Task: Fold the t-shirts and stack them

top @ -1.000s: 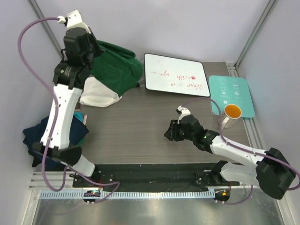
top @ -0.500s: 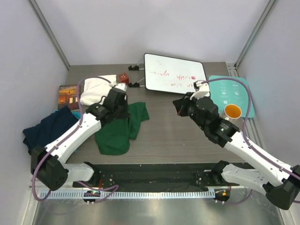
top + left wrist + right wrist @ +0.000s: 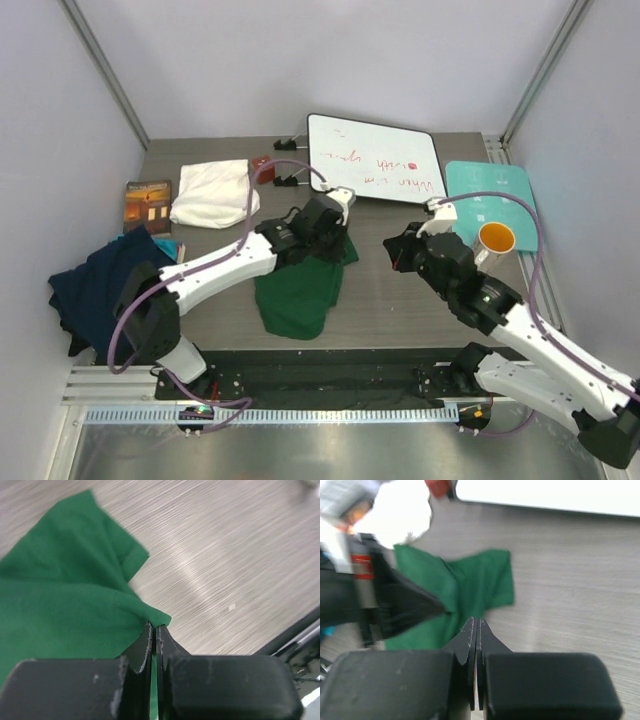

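Note:
The dark green t-shirt point(image 3: 298, 288) lies crumpled in the middle of the table, its far edge pinched in my left gripper point(image 3: 336, 238). In the left wrist view the gripper point(image 3: 154, 626) is shut on the green cloth point(image 3: 65, 595), which shows between the jaws. My right gripper point(image 3: 396, 252) hangs shut and empty just right of the shirt. The right wrist view has that gripper point(image 3: 475, 622) facing the green shirt point(image 3: 482, 585) and the left gripper point(image 3: 400, 605). The cream-white t-shirt point(image 3: 212, 192) lies folded at the back left. A navy t-shirt point(image 3: 95, 285) is heaped at the left edge.
A whiteboard point(image 3: 373, 160) with clips lies at the back centre. A teal board point(image 3: 500, 190) and an orange-lined mug point(image 3: 494, 242) sit at the right. A small brown book point(image 3: 147, 201) and a small red block point(image 3: 262, 165) lie near the white shirt.
My left arm swung the green shirt down from the back left and dragged it right to the table's middle. The right gripper shut and rose.

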### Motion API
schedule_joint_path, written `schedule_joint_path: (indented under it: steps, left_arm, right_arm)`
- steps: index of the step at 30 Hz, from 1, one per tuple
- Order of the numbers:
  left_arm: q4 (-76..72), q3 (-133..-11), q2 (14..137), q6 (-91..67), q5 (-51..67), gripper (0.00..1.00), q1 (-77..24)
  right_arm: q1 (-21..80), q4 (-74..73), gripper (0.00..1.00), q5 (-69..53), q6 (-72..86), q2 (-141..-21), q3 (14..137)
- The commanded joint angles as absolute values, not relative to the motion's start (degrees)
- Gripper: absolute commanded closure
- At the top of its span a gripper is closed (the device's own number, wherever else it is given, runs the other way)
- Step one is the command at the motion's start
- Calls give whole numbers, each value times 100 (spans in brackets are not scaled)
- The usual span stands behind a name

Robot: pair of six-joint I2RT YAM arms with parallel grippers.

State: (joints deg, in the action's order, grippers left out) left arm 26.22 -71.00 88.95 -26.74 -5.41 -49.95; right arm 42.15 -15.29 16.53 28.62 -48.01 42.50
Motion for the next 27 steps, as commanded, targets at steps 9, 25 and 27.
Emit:
schedule_joint_path:
  steps: [9,25,27]
  left_arm:
    - [1099,-8666,9080,-2119,-735,100,-5300]
    - [2029,-5055,5239,-2714,-3270,100,-5106]
    - [2353,-4669,5264,-3248,-3147,100,-5106]
  right_arm:
    - [4201,-1934,99,2461,2979,-4262,3990]
    - [4192,-1609,99,2048,3217,-5282,3735]
    - [4192,-1521,99,1943,3226,-5431,3770]
